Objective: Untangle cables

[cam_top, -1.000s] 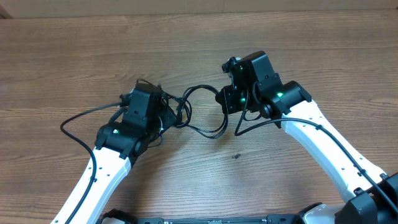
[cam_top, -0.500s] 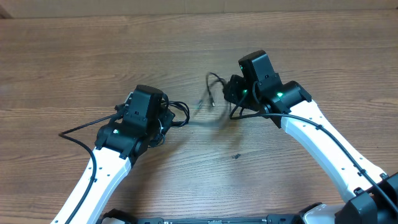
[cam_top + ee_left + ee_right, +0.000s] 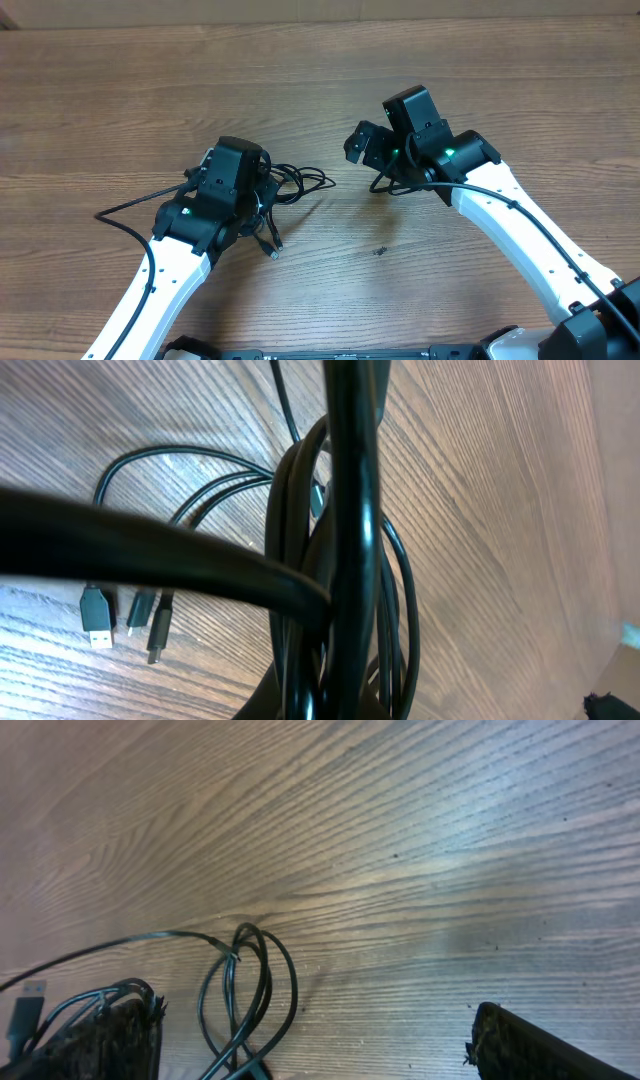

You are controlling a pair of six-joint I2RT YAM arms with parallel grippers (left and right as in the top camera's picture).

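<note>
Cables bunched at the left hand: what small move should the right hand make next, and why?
Probably move the right hand toward the loose loop and close on it. That hand is open, empty and apart from the cables, which sit bunched at the shut left hand, so nothing is pulling the strands apart.

Seemingly a robotics lab bench: a bare wood-grain tabletop [image 3: 120,90] fills the view; a white left arm [image 3: 165,275] enters from 7 o'clock, a white right arm [image 3: 520,225] from 5 o'clock; a pale beige strip [image 3: 300,10] lines 12 o'clock.
</note>
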